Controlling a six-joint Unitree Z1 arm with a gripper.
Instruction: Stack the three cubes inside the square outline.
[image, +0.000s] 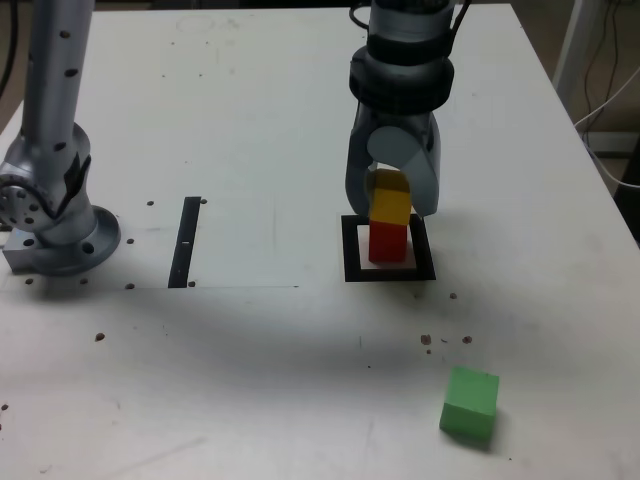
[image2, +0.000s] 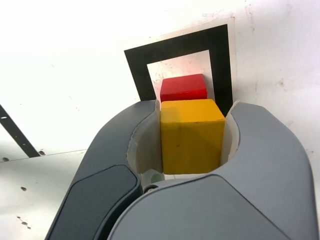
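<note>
The red cube (image: 388, 243) stands inside the square outline (image: 352, 272), a black frame on the white table. Directly over it is the yellow cube (image: 390, 203), level with the red cube's top; whether the two touch is not clear. My gripper (image: 392, 206) comes down from above and is shut on the yellow cube, one grey finger on each side. The wrist view shows the yellow cube (image2: 191, 135) filling the gap between the fingers of the gripper (image2: 193, 108), with the red cube (image2: 183, 88) and the outline (image2: 137, 70) beyond it. The green cube (image: 470, 403) lies alone near the front, at the exterior view's right.
A narrow black strip (image: 186, 240) lies to the exterior view's left of the outline. The arm's grey base (image: 60, 232) stands at the far left. Cables hang past the table's right edge (image: 600, 160).
</note>
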